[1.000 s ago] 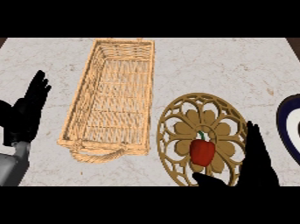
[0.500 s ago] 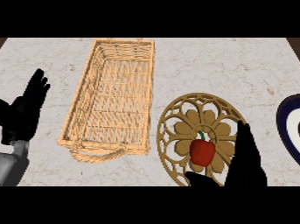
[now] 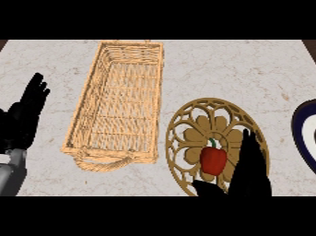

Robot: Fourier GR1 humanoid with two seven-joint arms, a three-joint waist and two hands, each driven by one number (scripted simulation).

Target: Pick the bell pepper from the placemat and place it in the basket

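Observation:
A red bell pepper [image 3: 214, 160] with a green stem lies on the round, tan, flower-patterned placemat [image 3: 191, 120] at the lower right. My right hand [image 3: 248, 168] is open just right of the pepper, fingers straight and pointing away, thumb below the pepper; I cannot tell whether it touches. The long wicker basket [image 3: 119, 103] sits to the placemat's left with nothing in it. My left hand [image 3: 19, 119] rests open at the left edge, fingers up.
A dark blue and white plate [image 3: 310, 133] shows at the right edge, partly cut off. The marble counter [image 3: 235, 69] stretches behind the placemat. The basket has a rope handle [image 3: 104, 162] at its near end.
My right hand has shifted left, closer to the pepper. The left hand has drifted slightly left. The pepper has not moved.

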